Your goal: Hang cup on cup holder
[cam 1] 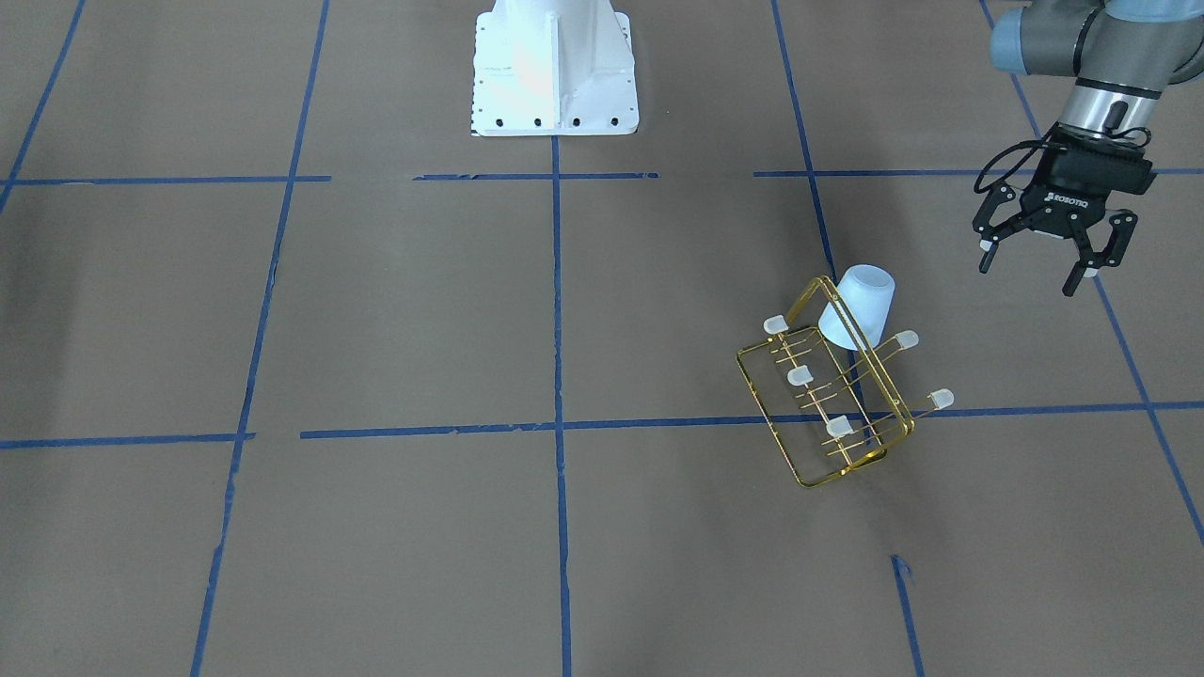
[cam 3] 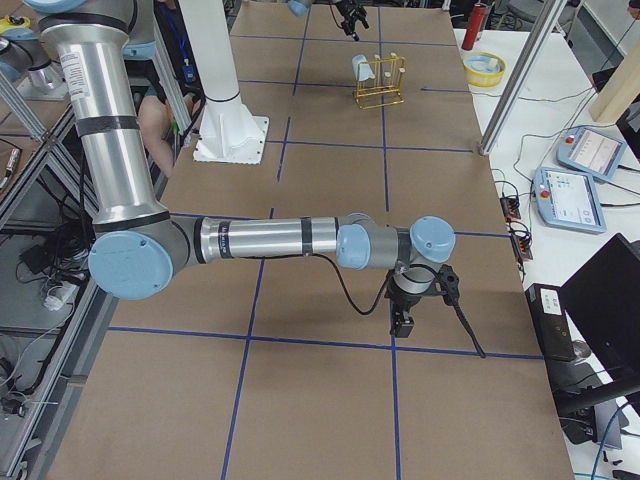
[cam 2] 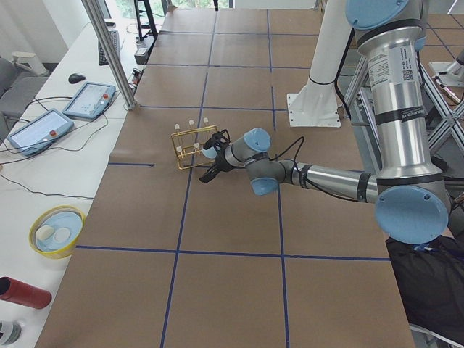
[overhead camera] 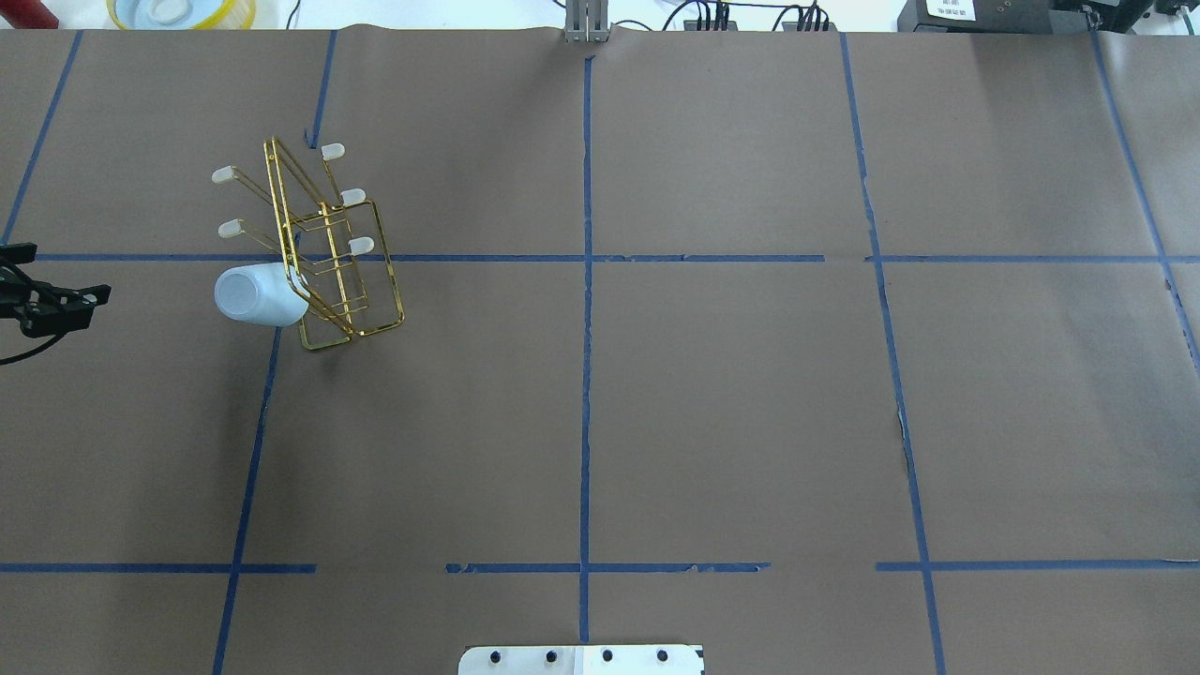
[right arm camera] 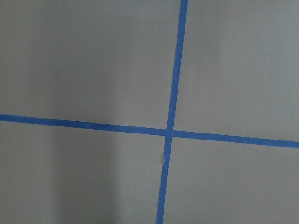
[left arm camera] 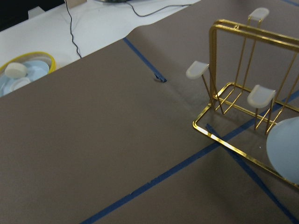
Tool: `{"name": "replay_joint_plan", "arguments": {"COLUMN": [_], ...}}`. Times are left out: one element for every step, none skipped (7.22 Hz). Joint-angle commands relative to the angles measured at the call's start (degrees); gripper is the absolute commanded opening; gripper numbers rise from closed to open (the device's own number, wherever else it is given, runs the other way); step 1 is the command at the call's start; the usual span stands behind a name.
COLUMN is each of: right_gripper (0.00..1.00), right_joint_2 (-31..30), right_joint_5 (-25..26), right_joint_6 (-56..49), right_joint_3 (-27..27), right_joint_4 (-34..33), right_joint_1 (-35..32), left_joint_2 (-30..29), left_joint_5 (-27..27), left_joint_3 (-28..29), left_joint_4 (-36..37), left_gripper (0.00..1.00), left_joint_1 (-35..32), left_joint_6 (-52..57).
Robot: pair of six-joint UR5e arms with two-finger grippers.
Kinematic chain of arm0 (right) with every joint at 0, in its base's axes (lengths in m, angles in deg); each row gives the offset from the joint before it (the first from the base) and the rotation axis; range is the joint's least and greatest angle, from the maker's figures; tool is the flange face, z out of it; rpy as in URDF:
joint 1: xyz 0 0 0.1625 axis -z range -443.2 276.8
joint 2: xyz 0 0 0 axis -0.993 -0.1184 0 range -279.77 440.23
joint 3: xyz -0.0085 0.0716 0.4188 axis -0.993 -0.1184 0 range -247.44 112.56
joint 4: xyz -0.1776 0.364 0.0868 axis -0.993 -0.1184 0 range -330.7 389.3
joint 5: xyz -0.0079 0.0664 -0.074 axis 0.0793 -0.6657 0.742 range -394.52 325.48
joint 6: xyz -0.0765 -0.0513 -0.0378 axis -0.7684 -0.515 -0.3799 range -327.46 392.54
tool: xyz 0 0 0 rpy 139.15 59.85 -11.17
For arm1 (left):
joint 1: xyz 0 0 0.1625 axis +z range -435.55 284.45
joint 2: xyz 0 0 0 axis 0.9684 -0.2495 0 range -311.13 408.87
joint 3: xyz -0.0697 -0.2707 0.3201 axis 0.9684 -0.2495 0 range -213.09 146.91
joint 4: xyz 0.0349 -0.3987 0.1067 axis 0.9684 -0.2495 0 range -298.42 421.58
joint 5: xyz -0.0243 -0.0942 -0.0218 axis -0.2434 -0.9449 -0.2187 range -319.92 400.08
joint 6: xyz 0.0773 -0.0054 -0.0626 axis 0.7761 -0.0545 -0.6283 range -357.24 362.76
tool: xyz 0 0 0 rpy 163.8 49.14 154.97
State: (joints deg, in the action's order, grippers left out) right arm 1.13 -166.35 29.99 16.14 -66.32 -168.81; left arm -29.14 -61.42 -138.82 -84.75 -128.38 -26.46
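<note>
cup [overhead camera: 258,295] is located on the left half of the table [overhead camera: 731,403], seated on the cup holder [overhead camera: 323,253] at the end of the rack nearest the robot. it is carried tilted, with the wide rim set against the gold frame and the narrower base directed up and outward, toward the left arm [cam 1: 1101,56].

the overhead view is read from left to right as follows.

1. at the left edge, the left jaws are seen beside the cup and apart from it. in the front-facing view they are spread wide, pointed down at the table, and nothing is held between them.
2. next, the cup is found with its base turned toward the left jaws.
3. just right of the cup, the cup holder is stood on its rectangular base frame, set at an angle to the blue tape lines [overhead camera: 585,281]. five prongs with whitish caps are shown bare, three on one side of the upright frame and two on the other.
4. a yellow-rimmed bowl [overhead camera: 183,11] is placed off the far edge, above the rack.
5. the white robot base [overhead camera: 581,659] is seen at the bottom centre.

the right arm [cam 3: 270,240] is shown only in the exterior right view, stretched low over the table well apart from the rack. the right jaws are open. only brown table and a tape crossing are given by the right wrist view.
</note>
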Motion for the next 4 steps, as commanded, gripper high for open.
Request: {"name": "replay_joint_plan", "arguments": {"right_gripper": [1.00, 1.00, 1.00, 1.00], "right_joint_2": [0.0, 0.0, 0.0, 0.0], "right_joint_5": [0.0, 0.0, 0.0, 0.0], "right_joint_6": [0.0, 0.0, 0.1, 0.0], "right_joint_3": [0.0, 0.0, 0.0, 0.0], "right_joint_4": [0.0, 0.0, 0.0, 0.0], "right_joint_1": [0.1, 0.1, 0.0, 0.0], "left_joint_2": [-3.5, -5.6, -7.1, -8.2], "left_joint_5": [-11.4, -12.0, -12.1, -13.4], "left_joint_3": [0.2, 0.2, 0.2, 0.2], "left_joint_4": [15.4, 22.1, 28.5, 33.2], "left_gripper": [1.00, 1.00, 1.00, 1.00], "left_joint_1": [-7.8, -9.8, -12.6, -15.5], "left_joint_6": [0.2, 3.6, 9.6, 13.1]}}
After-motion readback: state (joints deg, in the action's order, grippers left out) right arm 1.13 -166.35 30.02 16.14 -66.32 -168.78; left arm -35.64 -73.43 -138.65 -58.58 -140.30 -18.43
